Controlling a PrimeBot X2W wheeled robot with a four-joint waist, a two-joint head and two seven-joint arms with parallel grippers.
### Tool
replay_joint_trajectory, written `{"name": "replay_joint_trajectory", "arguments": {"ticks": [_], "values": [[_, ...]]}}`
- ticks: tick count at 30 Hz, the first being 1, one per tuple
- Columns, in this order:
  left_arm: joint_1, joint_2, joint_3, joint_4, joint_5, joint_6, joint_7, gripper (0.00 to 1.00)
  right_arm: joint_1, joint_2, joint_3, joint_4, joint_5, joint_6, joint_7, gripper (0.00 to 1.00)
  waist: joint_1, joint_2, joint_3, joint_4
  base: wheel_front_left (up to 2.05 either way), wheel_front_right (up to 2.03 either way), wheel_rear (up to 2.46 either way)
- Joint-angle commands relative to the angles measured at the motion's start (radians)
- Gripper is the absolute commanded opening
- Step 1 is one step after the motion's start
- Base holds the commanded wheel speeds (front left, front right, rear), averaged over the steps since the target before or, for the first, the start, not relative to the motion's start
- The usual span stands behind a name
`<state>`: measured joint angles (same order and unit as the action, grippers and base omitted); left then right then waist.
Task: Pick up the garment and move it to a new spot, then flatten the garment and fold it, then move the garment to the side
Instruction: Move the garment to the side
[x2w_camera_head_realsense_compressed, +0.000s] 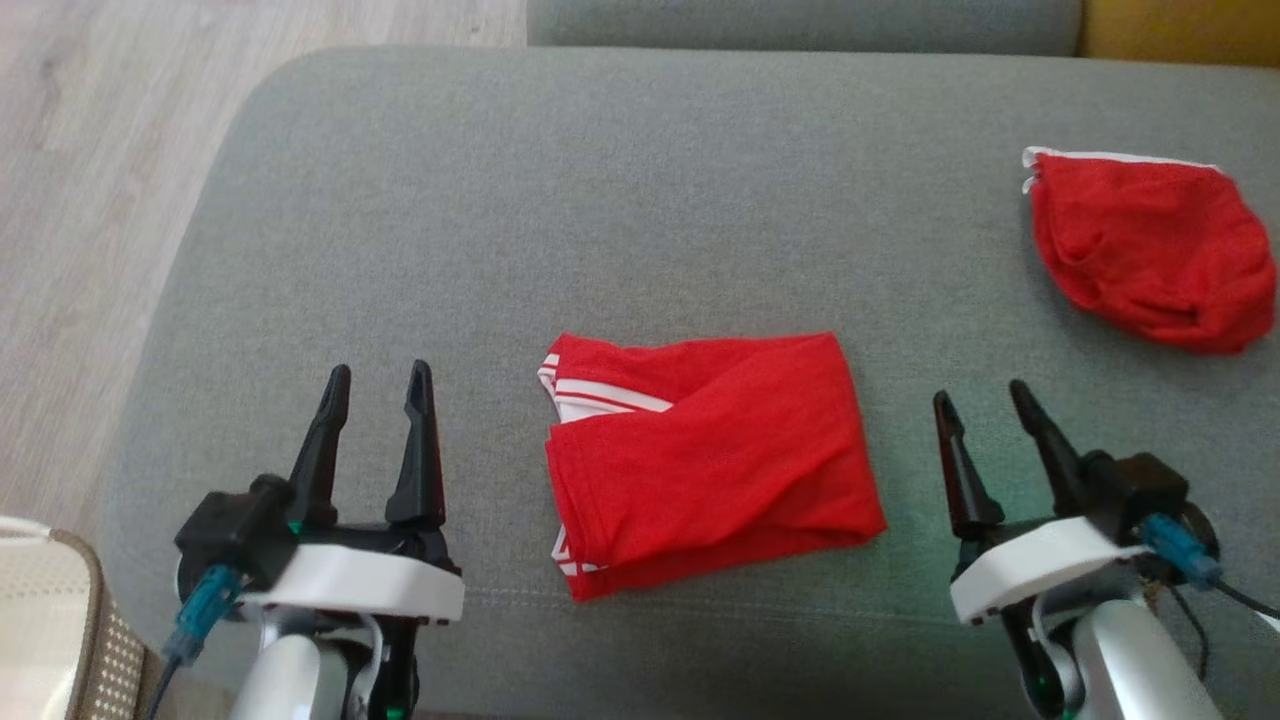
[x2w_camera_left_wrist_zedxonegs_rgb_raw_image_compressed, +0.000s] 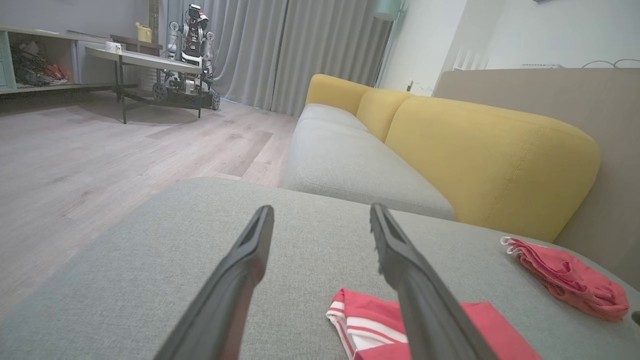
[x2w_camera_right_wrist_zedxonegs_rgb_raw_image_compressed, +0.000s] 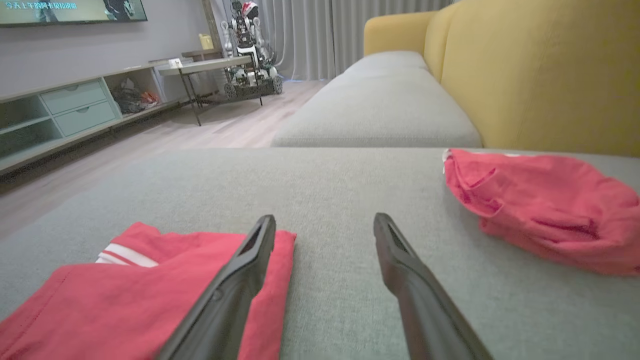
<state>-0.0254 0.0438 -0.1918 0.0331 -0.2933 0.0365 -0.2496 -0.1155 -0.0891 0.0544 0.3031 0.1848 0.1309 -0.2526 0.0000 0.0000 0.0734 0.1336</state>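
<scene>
Red striped garment (x2w_camera_head_realsense_compressed: 710, 460), roughly folded, lies on the grey cushion (x2w_camera_head_realsense_compressed: 600, 200) between your two claws.
Head view: your left gripper (x2w_camera_head_realsense_compressed: 380, 368) and right gripper (x2w_camera_head_realsense_compressed: 979, 390) stand fully spread and hold nothing, one on each side of the garment. A second red garment (x2w_camera_head_realsense_compressed: 1150, 250) sits far right. What looks like a pale woven basket (x2w_camera_head_realsense_compressed: 60, 610) hides its contents. Left wrist view: the striped hem lies beside that claw. Right wrist view: plain cloth lies beside the other. If the sideways move is next, pinch all layers at both ends so the fold holds.

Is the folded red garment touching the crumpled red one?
Apart. The head view shows bare grey cushion between the folded garment and the crumpled garment.
</scene>
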Motion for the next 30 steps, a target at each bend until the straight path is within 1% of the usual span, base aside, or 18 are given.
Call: {"name": "replay_joint_trajectory", "arguments": {"ticks": [1, 8, 15, 16, 23, 24, 25, 30], "values": [[-0.053, 0.006, 0.023, -0.037, -0.007, 0.006, -0.012, 1.0, -0.052, -0.002, 0.032, -0.011, 0.013, 0.0, -0.009, 1.0, 0.0, 0.0, 0.015, 0.007, 0.0, 0.0, 0.0], [-0.082, 0.006, 0.001, -0.032, -0.014, 0.009, -0.012, 1.0, -0.128, -0.006, 0.087, 0.125, 0.093, 0.0, -0.002, 1.0, 0.0, 0.0, 0.069, 0.031, 0.0, 0.0, 0.0], [-0.111, 0.006, -0.013, -0.026, -0.02, 0.014, -0.012, 1.0, -0.207, -0.007, 0.151, 0.275, 0.19, 0.0, 0.053, 1.0, 0.0, 0.0, 0.106, 0.054, 0.0, 0.0, 0.0], [-0.111, 0.006, -0.013, -0.026, -0.02, 0.014, -0.012, 1.0, -0.207, -0.007, 0.151, 0.275, 0.19, 0.0, 0.053, 1.0, 0.0, 0.0, 0.106, 0.054, 0.0, 0.0, 0.0], [-0.125, 0.006, -0.016, -0.021, -0.022, 0.018, -0.012, 1.0, -0.265, -0.013, 0.239, 0.376, 0.238, 0.0, 0.056, 1.0, 0.0, 0.0, 0.121, 0.067, 0.0, 0.0, 0.0], [-0.126, 0.006, -0.016, -0.021, -0.022, 0.018, -0.012, 1.0, -0.273, -0.018, 0.251, 0.389, 0.235, 0.0, 0.054, 0.61, 0.0, 0.0, 0.123, 0.067, 0.0, 0.0, 0.0], [-0.127, 0.006, -0.016, -0.022, -0.022, 0.019, -0.012, 1.0, -0.281, -0.024, 0.265, 0.4, 0.227, 0.0, 0.049, 0.0, 0.0, 0.0, 0.125, 0.068, 0.0, 0.0, 0.0], [-0.131, 0.006, -0.019, -0.023, -0.022, 0.021, -0.012, 1.0, -0.318, -0.042, 0.309, 0.432, 0.198, 0.0, 0.022, 0.0, 0.0, 0.0, 0.125, 0.07, 0.0, 0.0, 0.0]]}}
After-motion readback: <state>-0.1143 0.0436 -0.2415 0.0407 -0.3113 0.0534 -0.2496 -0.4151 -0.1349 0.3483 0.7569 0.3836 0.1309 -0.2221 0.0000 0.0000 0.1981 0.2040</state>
